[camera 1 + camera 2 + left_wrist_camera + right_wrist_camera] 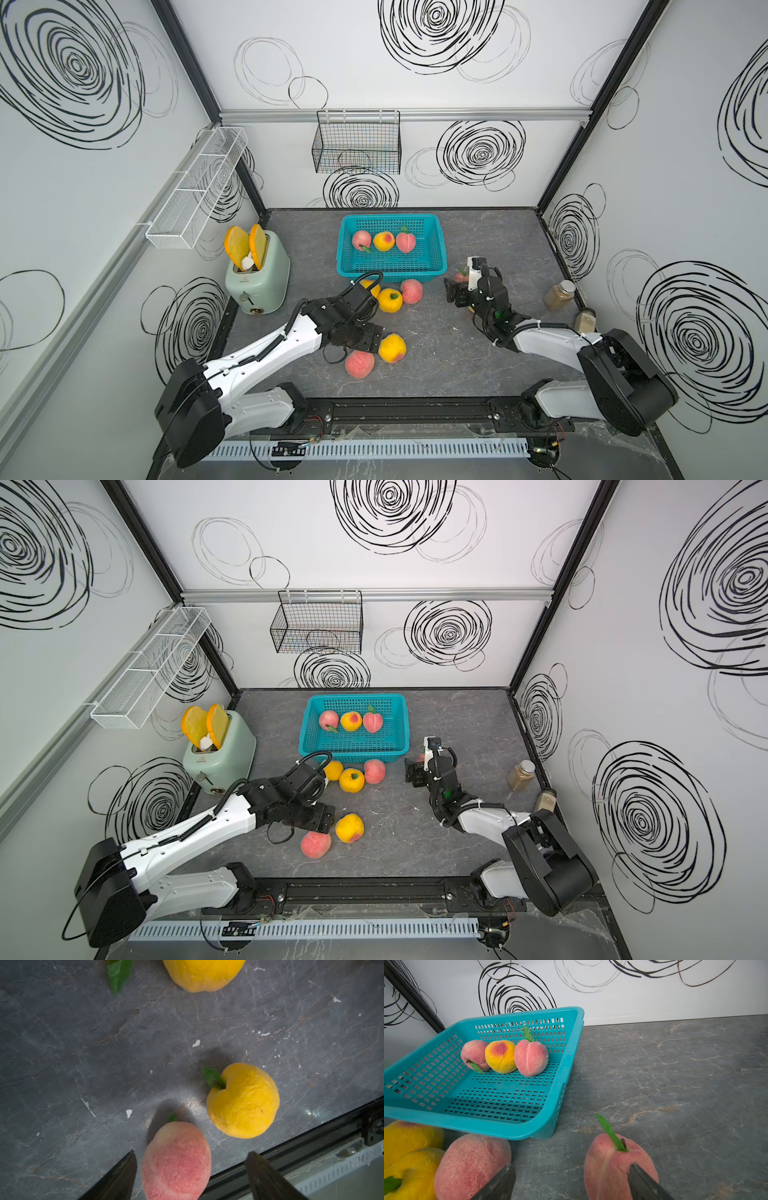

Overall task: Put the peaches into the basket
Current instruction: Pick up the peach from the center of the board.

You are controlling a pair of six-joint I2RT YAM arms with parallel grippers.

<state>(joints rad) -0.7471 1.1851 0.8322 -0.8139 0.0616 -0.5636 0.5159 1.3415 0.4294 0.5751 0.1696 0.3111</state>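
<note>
Clock face laid on the table as in both top views, 12 o'clock at the back wall.

Basket: turquoise, flat on the table at 12 o'clock, near the back wall. It holds three of the peaches in a touching row along its far side: pink basket peach, blushed yellow basket peach, leafed pink basket peach.

Just outside the basket's 6 o'clock wall there is a cluster of three: half-hidden yellow peach under the left arm's cable, leafed yellow peach and cluster pink peach.

At 7 o'clock of table centre, front yellow peach and front pink peach lie just beside each other.

At the basket's 4 o'clock corner is the corner pink peach, mostly hidden by the right wrist in both top views.

Left end effector: jaws spread, low over the 7 o'clock pair. The front pink peach lies between the fingers, close to one with a clear gap to the other. It is not clamped.

Right end effector: jaws spread, only bare table between them. One finger stands before the corner pink peach, the other before the cluster pink peach. It faces the basket.

Toaster at 9 o'clock, with toast slices in its slots. Two jars at 3 o'clock.
</note>
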